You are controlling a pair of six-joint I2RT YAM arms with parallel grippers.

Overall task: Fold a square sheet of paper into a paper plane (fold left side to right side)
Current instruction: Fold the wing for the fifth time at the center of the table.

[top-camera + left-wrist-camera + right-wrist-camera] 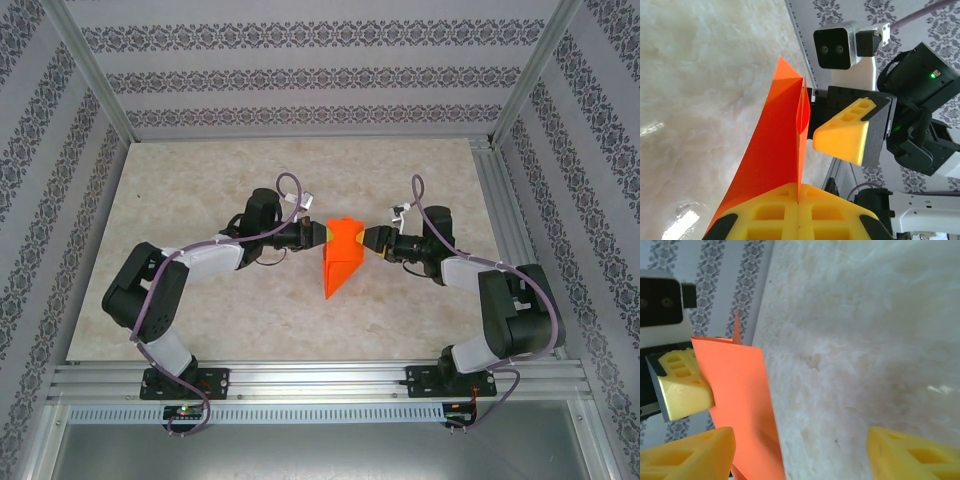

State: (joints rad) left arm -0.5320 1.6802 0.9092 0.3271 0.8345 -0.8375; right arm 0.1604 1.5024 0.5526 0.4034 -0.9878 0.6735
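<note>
The square sheet of paper [340, 258] is bright orange and folded into a wedge, with its point toward the near edge. It is held up off the table between the two arms. My left gripper [325, 234] is shut on the paper's left edge. In the left wrist view its yellow fingers [770, 212] are pressed together on the sheet of paper [775, 150], which stands upright from them. My right gripper [366, 240] is at the paper's right side, open. In the right wrist view my right gripper [801, 446] has its jaws wide apart, with the paper [740, 405] next to its left finger [695, 455].
Marble-patterned tabletop [200, 190] lies all around the paper, inside an aluminium frame [320, 378] and patterned walls. The right arm's wrist camera [836, 47] and a yellow finger [845, 135] sit close beyond the paper in the left wrist view.
</note>
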